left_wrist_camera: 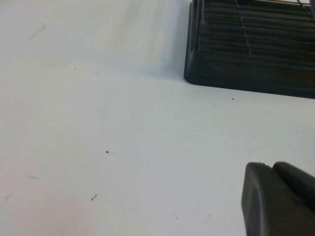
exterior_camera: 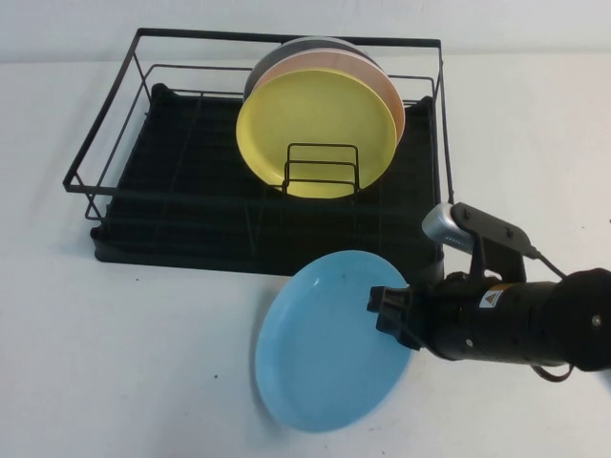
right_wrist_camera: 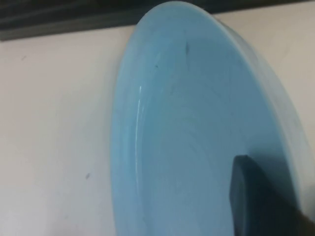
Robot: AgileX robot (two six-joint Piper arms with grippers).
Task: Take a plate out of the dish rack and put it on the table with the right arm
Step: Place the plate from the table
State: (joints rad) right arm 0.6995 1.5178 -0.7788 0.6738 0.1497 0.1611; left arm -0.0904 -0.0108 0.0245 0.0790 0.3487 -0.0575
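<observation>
My right gripper (exterior_camera: 389, 312) is shut on the right rim of the light blue plate (exterior_camera: 320, 343). It holds the plate tilted, low over the white table (exterior_camera: 115, 363), just in front of the black dish rack (exterior_camera: 115, 124). I cannot tell whether the plate's lower edge touches the table. In the right wrist view the plate (right_wrist_camera: 187, 123) fills the picture, with one black finger (right_wrist_camera: 251, 196) on its inner face; the other finger is hidden behind it. My left gripper (left_wrist_camera: 269, 168) is shut and empty over bare table, near a corner of the rack (left_wrist_camera: 246, 64).
A yellow plate (exterior_camera: 315, 124), a pink plate (exterior_camera: 389, 91) and a dark plate (exterior_camera: 286, 48) stand upright in the rack's wire dividers. Open table lies left of and in front of the rack.
</observation>
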